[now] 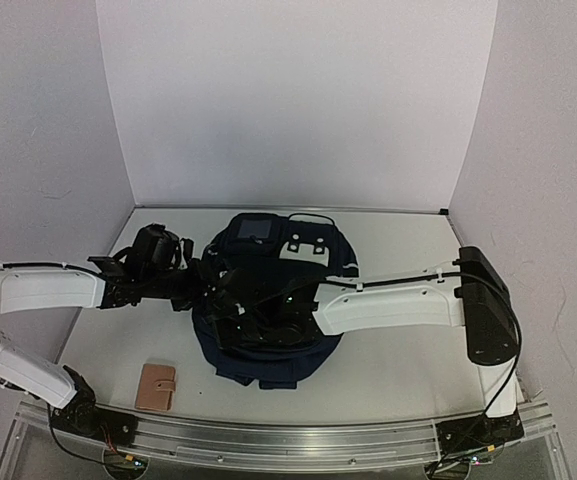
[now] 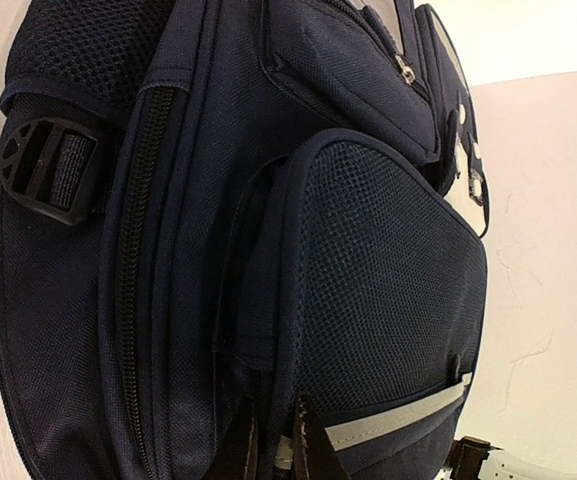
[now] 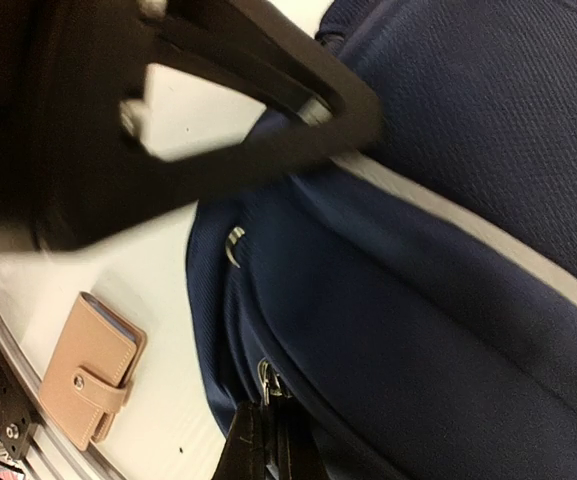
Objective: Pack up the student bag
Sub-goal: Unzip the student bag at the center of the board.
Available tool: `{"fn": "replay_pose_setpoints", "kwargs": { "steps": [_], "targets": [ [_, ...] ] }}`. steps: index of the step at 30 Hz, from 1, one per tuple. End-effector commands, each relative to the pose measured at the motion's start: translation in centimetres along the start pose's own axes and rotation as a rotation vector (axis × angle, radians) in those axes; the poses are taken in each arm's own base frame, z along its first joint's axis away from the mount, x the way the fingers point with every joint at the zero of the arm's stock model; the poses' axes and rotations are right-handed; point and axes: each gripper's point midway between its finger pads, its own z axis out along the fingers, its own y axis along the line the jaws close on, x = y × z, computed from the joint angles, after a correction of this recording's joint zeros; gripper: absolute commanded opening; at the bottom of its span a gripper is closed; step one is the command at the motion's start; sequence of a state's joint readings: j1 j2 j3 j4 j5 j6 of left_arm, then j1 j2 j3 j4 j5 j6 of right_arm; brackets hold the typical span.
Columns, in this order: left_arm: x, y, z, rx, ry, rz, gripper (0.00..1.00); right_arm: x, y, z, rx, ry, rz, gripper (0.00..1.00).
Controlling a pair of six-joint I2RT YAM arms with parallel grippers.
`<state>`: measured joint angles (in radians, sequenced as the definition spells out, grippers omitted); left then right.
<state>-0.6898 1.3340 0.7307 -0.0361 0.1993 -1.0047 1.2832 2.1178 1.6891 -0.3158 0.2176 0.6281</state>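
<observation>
A white table (image 1: pixel 398 370) closed by white walls (image 1: pixel 298 100) at 9, 12 and 3 o'clock; only the 6 o'clock side is free, and it ends at a metal rail (image 1: pixel 268 435). The student bag (image 1: pixel 268 365) lies in the middle. The left arm (image 1: pixel 48 290) and right arm (image 1: pixel 388 305) meet over it, very close together. A tan wallet (image 1: pixel 155 386) lies at 7 o'clock of the bag, apart from it and near the rail. Bare surface shows at 3 and 5 o'clock of the bag.

In the left wrist view the bag fills the picture, mesh pocket (image 2: pixel 378 280) in front. The left gripper (image 2: pixel 276 450) has its tips almost together; whether they pinch fabric I cannot tell.

In the right wrist view the right gripper (image 3: pixel 265 440) is closed, and it seems clamped on a metal zipper pull (image 3: pixel 267 378). A blurred black frame (image 3: pixel 218 130), I judge part of the other arm, hangs just above.

Risks, as I judge them: the thin pull may slip out; a hard pull may drag the soft bag toward the rail; the two arms may collide.
</observation>
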Motion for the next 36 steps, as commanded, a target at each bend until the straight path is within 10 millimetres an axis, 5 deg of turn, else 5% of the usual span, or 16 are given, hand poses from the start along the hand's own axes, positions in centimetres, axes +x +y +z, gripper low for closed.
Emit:
{"fn": "replay_pose_setpoints", "kwargs": {
  "steps": [1, 5, 8, 13, 18, 29, 36],
  "targets": [
    [0.5, -6.5, -0.2, 0.230, 0.044, 0.045, 0.00, -3.3, 3.2, -0.9, -0.088, -0.091, -0.019, 0.00],
    [-0.4, -5.5, -0.8, 0.184, 0.001, 0.067, 0.00, -3.6, 4.3, -2.9, -0.162, -0.077, -0.085, 0.15],
    [-1.9, -4.5, -1.2, 0.164, -0.004, 0.074, 0.00, -3.3, 3.9, -6.2, -0.198, -0.079, -0.159, 0.40],
    [-4.7, -3.9, -1.4, 0.187, -0.001, 0.102, 0.00, -2.1, 0.8, -10.2, -0.169, -0.077, -0.278, 0.69],
    [-5.9, -4.4, -0.4, 0.196, 0.067, 0.192, 0.00, -2.1, -3.4, -11.2, 0.007, -0.069, -0.401, 0.84],
    [-6.7, -5.1, 1.3, 0.209, 0.137, 0.258, 0.00, -4.3, -9.1, -7.2, 0.227, -0.016, -0.524, 0.93],
    [-6.7, -4.9, 1.5, 0.203, 0.148, 0.256, 0.00, -5.4, -12.9, -5.9, 0.337, 0.004, -0.510, 0.81]
  ]
}}
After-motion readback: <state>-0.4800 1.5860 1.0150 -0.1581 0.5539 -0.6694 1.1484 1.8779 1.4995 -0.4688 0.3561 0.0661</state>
